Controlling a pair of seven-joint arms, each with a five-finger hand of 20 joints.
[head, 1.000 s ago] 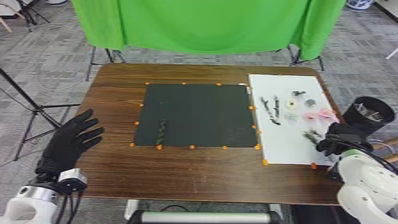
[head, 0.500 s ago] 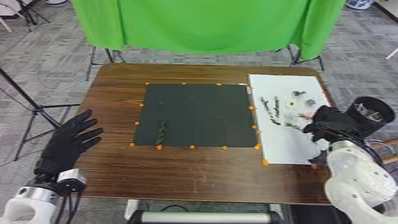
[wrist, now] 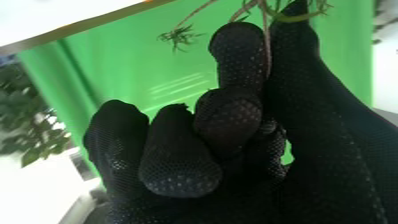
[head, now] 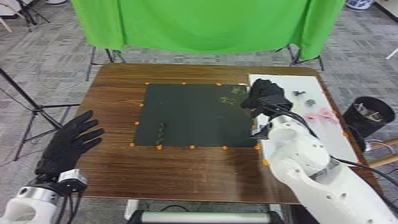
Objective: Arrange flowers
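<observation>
My right hand (head: 265, 96) is over the dark mat's right edge at the far end of the white sheet (head: 304, 86). A green sprig (head: 229, 100) extends from it over the dark mat (head: 195, 117). In the right wrist view the glove (wrist: 240, 115) pinches thin stems, with leafy ends of the sprig (wrist: 180, 36) beyond the fingertips. A dark green stem (head: 161, 133) lies on the mat's near left part. Pink flowers (head: 323, 116) and small dark sprigs (head: 310, 102) rest on the sheet. My left hand (head: 67, 144) is open beside the table's left edge.
A black bin (head: 369, 117) stands off the table's right side. Orange markers (head: 193, 147) line the mat's edges. The brown table (head: 195, 175) stands before a green cloth (head: 209, 25), and my right arm crosses the sheet's near part.
My right hand has moved from the sheet's right side up and leftward to the mat's far right, carrying the green sprig. The left hand has kept still.
</observation>
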